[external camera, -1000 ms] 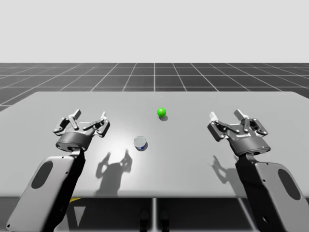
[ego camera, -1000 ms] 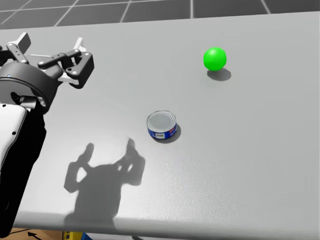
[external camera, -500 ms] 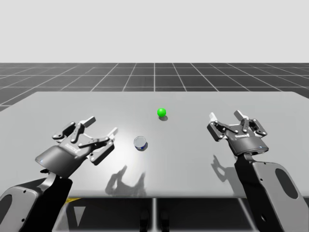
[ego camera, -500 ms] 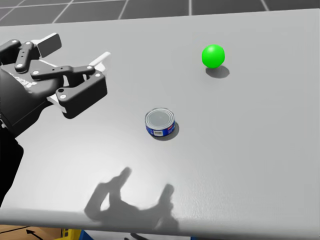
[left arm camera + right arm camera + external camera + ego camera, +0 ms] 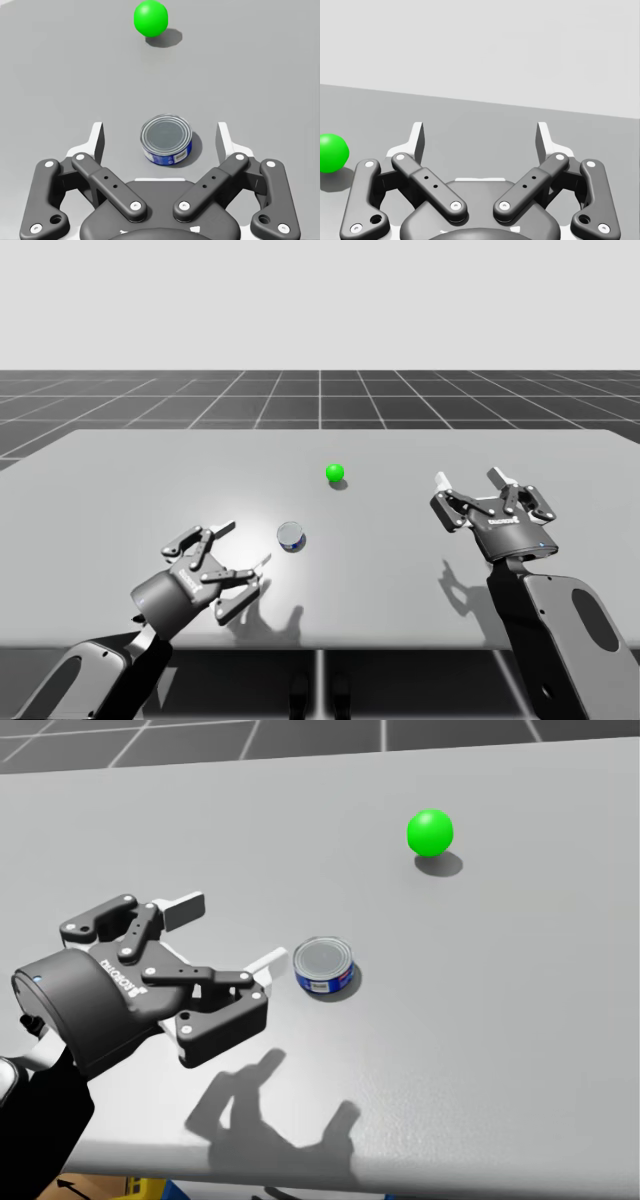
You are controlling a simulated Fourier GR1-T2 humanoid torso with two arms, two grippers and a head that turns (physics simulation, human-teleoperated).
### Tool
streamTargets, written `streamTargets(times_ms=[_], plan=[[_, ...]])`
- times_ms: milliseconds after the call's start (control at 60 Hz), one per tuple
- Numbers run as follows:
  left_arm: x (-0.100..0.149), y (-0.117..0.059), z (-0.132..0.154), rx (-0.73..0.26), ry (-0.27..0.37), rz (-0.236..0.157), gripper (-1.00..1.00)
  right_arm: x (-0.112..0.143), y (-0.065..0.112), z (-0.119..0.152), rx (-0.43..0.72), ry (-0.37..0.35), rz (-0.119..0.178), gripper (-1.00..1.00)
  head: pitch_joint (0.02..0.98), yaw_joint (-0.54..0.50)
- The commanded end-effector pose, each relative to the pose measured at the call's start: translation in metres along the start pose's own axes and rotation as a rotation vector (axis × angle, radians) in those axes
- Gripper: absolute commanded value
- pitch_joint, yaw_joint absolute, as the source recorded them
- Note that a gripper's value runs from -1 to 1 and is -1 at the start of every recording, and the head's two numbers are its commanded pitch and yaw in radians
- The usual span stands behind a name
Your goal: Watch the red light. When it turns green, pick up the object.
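A small blue can (image 5: 291,534) with a silver lid (image 5: 324,965) stands upright near the middle of the grey table (image 5: 120,470). Beyond it sits the light, a green ball (image 5: 335,473) (image 5: 430,833). My left gripper (image 5: 243,545) (image 5: 228,935) is open, low over the table and pointing at the can from the near left. In the left wrist view the can (image 5: 166,139) stands just ahead of the left gripper (image 5: 160,131), centred on the gap and untouched, with the green ball (image 5: 151,18) further ahead. My right gripper (image 5: 468,480) (image 5: 480,132) hangs open over the right side, holding nothing.
The table's front edge (image 5: 420,1185) runs close under my left forearm. A dark gridded floor (image 5: 320,395) lies beyond the far edge. In the right wrist view the green ball (image 5: 331,152) sits off to the side of the fingers.
My left arm has swung down and toward the front, turning its open gripper to face the can at close range. The right arm, the can and the green ball have stayed put.
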Motion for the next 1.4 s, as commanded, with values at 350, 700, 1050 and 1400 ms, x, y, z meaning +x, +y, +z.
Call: streamTargets(times_ms=[350, 700, 1050, 1400], plan=[[-0.037, -0.006, -0.051, -0.027, 0.140, 0.005, -1.00, 0.000, 0.001, -0.001, -0.002, -0.012, 0.009, -1.00, 0.829, 0.13], [-0.043, -0.014, -0.092, -0.031, 0.180, -0.015, -1.00, 0.001, -0.001, 0.000, -0.004, -0.015, 0.014, -1.00, 0.832, 0.14], [-0.048, -0.016, -0.118, -0.010, 0.209, -0.023, -1.00, 0.002, -0.002, 0.002, -0.011, -0.019, 0.012, -1.00, 0.837, 0.13], [-0.057, -0.009, -0.126, 0.015, 0.232, -0.008, -1.00, 0.002, -0.001, 0.003, -0.012, -0.016, 0.015, -1.00, 0.839, 0.13]])
